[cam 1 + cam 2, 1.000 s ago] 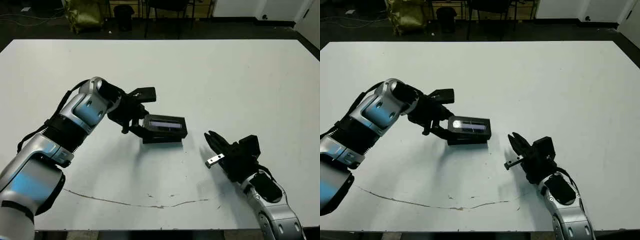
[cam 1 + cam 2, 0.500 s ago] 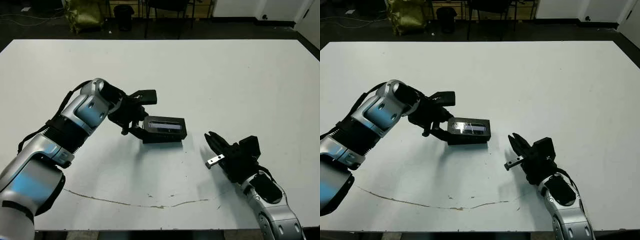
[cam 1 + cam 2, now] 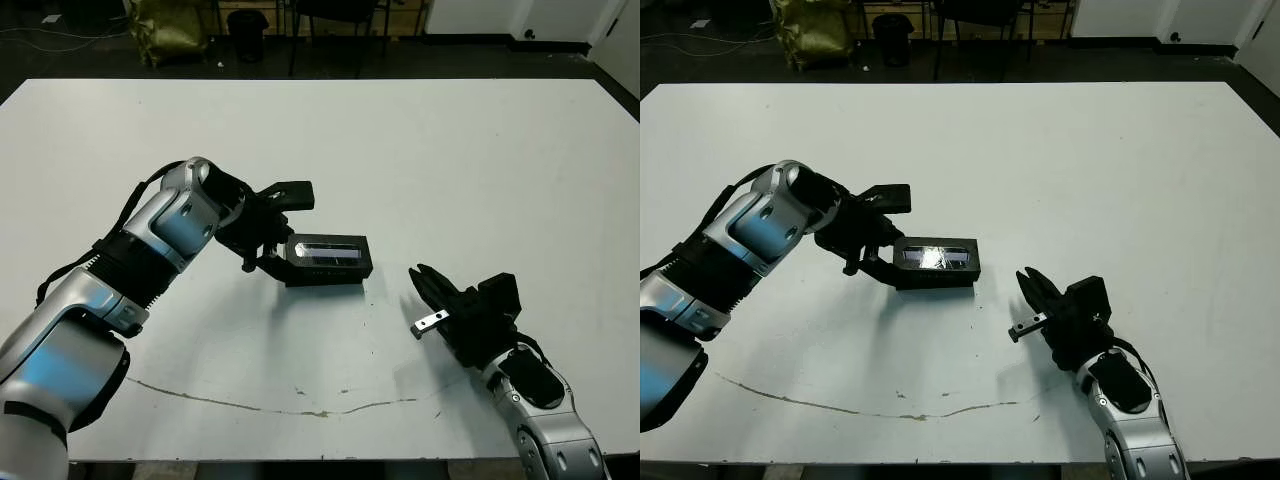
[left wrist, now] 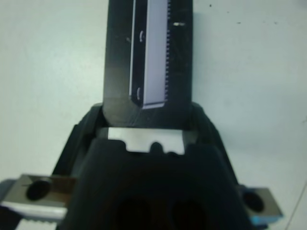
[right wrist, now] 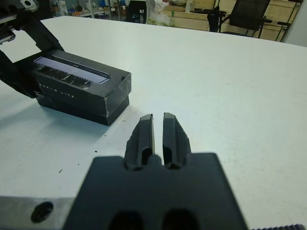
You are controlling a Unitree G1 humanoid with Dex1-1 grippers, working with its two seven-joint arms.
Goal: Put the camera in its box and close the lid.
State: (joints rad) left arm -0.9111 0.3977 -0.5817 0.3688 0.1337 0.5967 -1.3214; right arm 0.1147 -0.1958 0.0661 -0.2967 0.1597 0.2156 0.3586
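Note:
The black box (image 3: 328,273) lies left of the table's middle. The lid (image 3: 330,250), black with a long pale strip, rests on top of it. The camera is hidden from every view. My left gripper (image 3: 278,228) is at the box's left end, closed on the lid, one finger beyond the far side and one by the near corner. In the left wrist view the lid (image 4: 153,52) runs straight out from the gripper's body. My right gripper (image 3: 416,273) hovers to the right of the box, apart from it, shut on nothing. The right wrist view shows the closed fingertips (image 5: 145,125) pointing past the box (image 5: 81,106).
A thin dark scratch line (image 3: 260,405) runs across the white table (image 3: 450,160) near its front edge. Chairs and a yellow bag (image 3: 170,25) stand on the dark floor beyond the far edge.
The lid's left end has sunk a little and now lies flatter on the box, with my left gripper shifted slightly at that end. The right arm has stayed in place.

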